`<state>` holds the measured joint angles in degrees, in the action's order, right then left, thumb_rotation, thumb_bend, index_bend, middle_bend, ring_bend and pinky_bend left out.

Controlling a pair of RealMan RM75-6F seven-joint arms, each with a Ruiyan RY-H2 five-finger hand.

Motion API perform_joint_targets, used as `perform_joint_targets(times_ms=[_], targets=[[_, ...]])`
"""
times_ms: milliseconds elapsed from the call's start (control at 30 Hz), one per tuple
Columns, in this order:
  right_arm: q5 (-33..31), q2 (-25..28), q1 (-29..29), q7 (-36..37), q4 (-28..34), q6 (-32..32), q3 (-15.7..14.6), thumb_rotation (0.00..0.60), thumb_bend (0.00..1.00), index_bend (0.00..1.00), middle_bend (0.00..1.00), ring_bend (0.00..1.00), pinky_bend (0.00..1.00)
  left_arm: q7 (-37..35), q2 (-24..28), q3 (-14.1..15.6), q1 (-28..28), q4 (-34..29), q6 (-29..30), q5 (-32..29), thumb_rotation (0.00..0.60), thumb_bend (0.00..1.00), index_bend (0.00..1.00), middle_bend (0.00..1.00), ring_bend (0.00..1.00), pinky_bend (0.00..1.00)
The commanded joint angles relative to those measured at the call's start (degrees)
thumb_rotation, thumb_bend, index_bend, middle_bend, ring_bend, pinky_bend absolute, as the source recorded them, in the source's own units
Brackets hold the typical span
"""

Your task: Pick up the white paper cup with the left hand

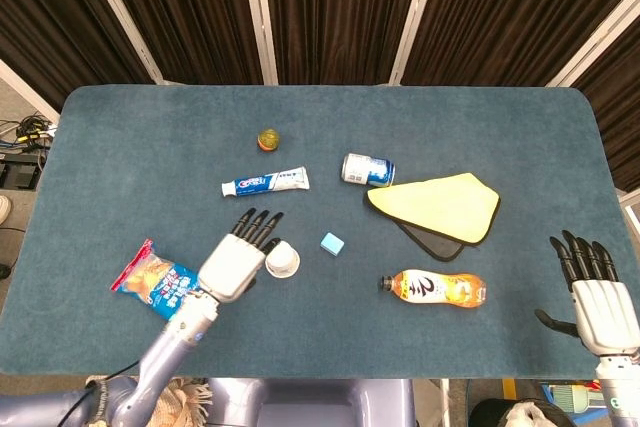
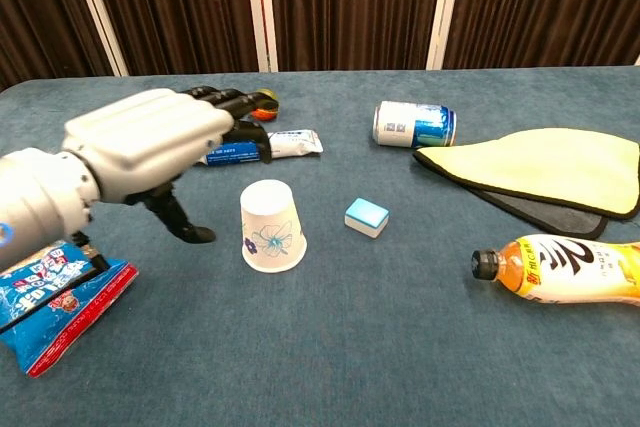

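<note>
The white paper cup [image 1: 283, 261] [image 2: 271, 227] stands upside down near the middle of the blue table, a floral print on its side. My left hand [image 1: 241, 253] [image 2: 160, 142] hovers just to its left, fingers spread and pointing toward the far side, thumb hanging down beside the cup and apart from it. It holds nothing. My right hand [image 1: 594, 291] stays at the table's near right corner, fingers spread, holding nothing; the chest view does not show it.
A snack bag [image 1: 152, 281] [image 2: 50, 292] lies left of my left arm. A toothpaste tube [image 1: 265, 183], a small ball [image 1: 268, 139], a can [image 1: 368, 169], a yellow cloth [image 1: 440, 204], a blue block [image 1: 332, 243] and an orange bottle [image 1: 434, 289] surround the cup.
</note>
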<state>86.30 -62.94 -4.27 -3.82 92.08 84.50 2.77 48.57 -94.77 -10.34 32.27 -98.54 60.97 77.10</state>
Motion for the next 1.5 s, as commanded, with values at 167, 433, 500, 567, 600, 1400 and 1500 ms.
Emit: perform_joint_targets(times_ms=[167,433,500,567,600,1400,1500], targets=[[0.48,0.52,0.91,0.73,-0.04,2.36,0.5,0.6,0.02,0.0,0.0,0.0,0.0,8.14,-4.34,-2.04,4.3,0.59,-1.02,-8.32,0.6,0.13,0.27,0.0,0.0,0.07],[0.14,1.04,0.67,2.06,-0.3,1.86,0.85,0.6,0.02,0.0,0.0,0.0,0.0,12.61,-6.53,-1.07,6.57,3.03,0.56,-11.33,0.6,0.13,0.27,0.0,0.0,0.07],[0.06,1.15,0.68,2.34,-0.28,1.83,0.9,0.6,0.02,0.0,0.0,0.0,0.0,12.69,-6.96,-1.04,6.87,3.42,0.75,-11.89,0.6,0.13,0.27,0.0,0.0,0.07],[0.0,1.28,0.72,2.52,-0.29,1.91,0.97,0.6,0.02,0.0,0.0,0.0,0.0,12.5,-7.38,-1.15,7.27,3.75,0.72,-12.89,0.6,0.13,0.27,0.0,0.0,0.07],[0.03,1.34,0.75,2.62,-0.28,1.91,0.95,0.6,0.02,0.0,0.0,0.0,0.0,12.6,-7.48,-1.11,7.53,3.94,0.75,-13.23,0.6,0.14,0.27,0.0,0.0,0.07],[0.02,2.13,1.39,3.35,0.19,2.32,0.87,0.6,0.02,0.0,0.0,0.0,0.0,9.12,-8.49,-0.6,11.62,5.88,2.58,-16.72,0.6,0.37,0.45,0.04,0.0,0.07],[-0.37,2.11,1.28,3.29,0.19,1.87,0.94,0.6,0.02,0.0,0.0,0.0,0.0,7.5,-8.14,-0.97,12.08,5.12,2.95,-15.47,0.6,0.36,0.44,0.04,0.0,0.07]])
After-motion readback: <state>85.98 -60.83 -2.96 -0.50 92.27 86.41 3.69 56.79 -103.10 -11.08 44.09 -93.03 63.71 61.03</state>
